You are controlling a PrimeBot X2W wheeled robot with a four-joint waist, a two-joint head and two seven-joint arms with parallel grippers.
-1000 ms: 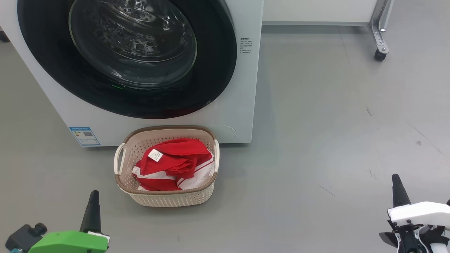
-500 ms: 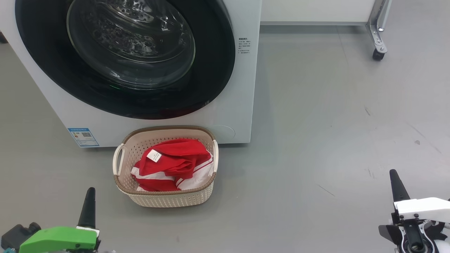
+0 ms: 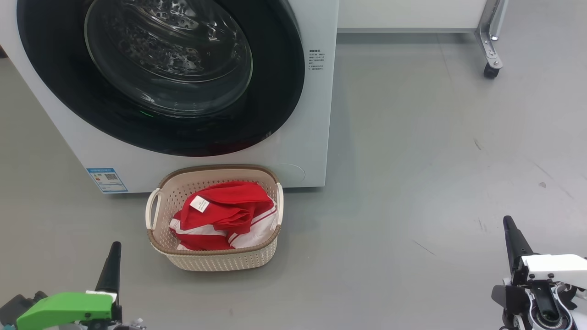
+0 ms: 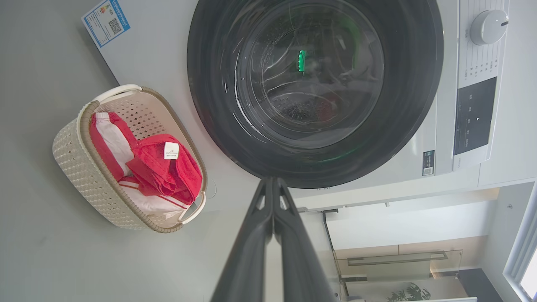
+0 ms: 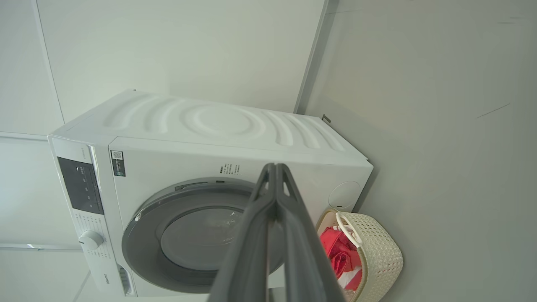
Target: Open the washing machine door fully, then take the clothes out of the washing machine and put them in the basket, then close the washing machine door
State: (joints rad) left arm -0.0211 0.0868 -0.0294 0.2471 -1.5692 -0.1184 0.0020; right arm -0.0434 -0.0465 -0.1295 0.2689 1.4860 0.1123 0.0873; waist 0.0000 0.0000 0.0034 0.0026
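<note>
Red striped clothes fill the cream perforated basket before the white washing machine, its black-rimmed round door closed. Grey floor spreads wide rightward; left gripper and right gripper are pinched together, empty.

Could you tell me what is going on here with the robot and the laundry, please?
The robot is holding nothing. The red clothes lie in the basket on the floor before the washing machine, whose door is shut. The left pincer and right pincer hover low, shut and empty, clear of both.

Basket perhaps against washing machine; open floor rightward.
</note>
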